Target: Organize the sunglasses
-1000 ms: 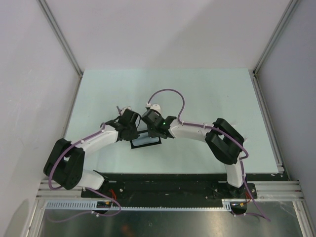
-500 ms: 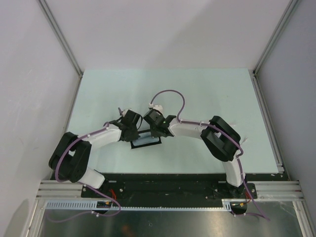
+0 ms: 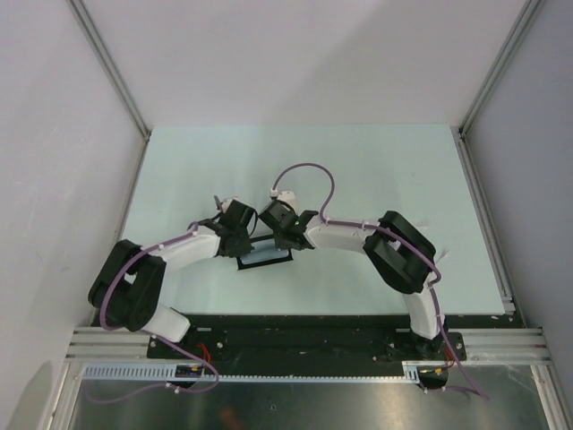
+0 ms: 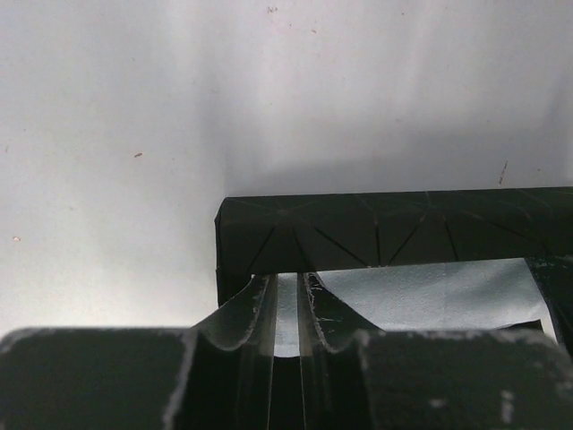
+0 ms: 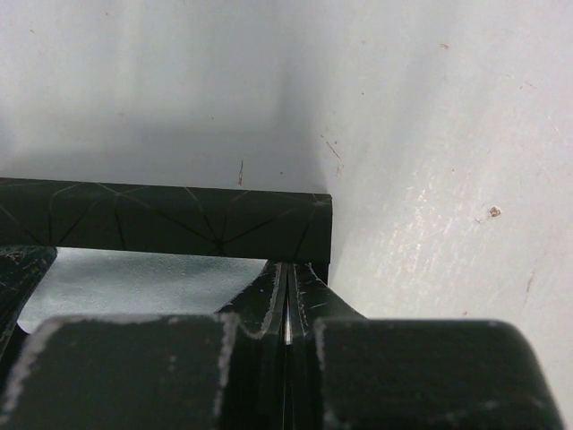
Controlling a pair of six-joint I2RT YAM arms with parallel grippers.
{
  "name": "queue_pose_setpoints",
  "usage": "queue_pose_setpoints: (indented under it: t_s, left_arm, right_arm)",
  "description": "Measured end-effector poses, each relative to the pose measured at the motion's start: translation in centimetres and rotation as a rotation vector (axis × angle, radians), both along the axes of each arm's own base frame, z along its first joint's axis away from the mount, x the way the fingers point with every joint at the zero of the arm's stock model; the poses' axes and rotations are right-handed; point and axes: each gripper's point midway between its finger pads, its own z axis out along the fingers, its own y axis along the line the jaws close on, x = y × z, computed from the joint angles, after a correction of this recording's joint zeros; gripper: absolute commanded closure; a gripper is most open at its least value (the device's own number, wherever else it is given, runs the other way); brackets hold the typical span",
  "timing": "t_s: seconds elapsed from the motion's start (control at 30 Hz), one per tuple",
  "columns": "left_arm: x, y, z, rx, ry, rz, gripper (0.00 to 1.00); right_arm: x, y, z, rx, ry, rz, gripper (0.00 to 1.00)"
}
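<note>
The black oblong case [image 3: 265,260] lies open on the table between my two wrists, with the pale blue cloth [image 3: 267,253] inside it. The sunglasses are hidden. My left gripper [image 3: 245,236] is at the case's left end. In the left wrist view it [image 4: 286,285] is almost shut, with only a narrow empty slit over the cloth [image 4: 430,291], before the case's far wall [image 4: 385,228]. My right gripper [image 3: 280,240] is at the right end. In the right wrist view it [image 5: 287,271] is shut by the case's wall [image 5: 161,219] and cloth [image 5: 134,278].
The pale table [image 3: 385,170] stretches behind and beside the case. Grey walls and metal rails [image 3: 483,215] border it. A purple cable [image 3: 309,167] loops above the right wrist.
The left arm's elbow has swung forward and its wrist has dropped lower at the case's left end. The right wrist has shifted slightly. The case has stayed put.
</note>
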Motion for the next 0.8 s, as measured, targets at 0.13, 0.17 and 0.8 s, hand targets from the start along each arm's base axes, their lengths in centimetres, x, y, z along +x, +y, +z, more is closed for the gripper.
queue_pose_setpoints:
  t_s: [0.13, 0.17, 0.8]
  left_arm:
    - [0.1, 0.0, 0.6, -0.008, -0.014, 0.0, 0.77]
    - [0.1, -0.1, 0.8, -0.012, -0.02, -0.001, 0.77]
    - [1.6, -2.0, 11.0, -0.147, -0.242, -0.104, 0.51]
  right_arm:
    - [-0.2, 0.1, 0.1, -0.01, -0.01, 0.017, 0.96]
    - [-0.2, 0.2, 0.3, -0.009, -0.014, 0.022, 0.94]
    - [2.7, -3.9, 13.6, 0.177, -0.122, -0.096, 0.6]
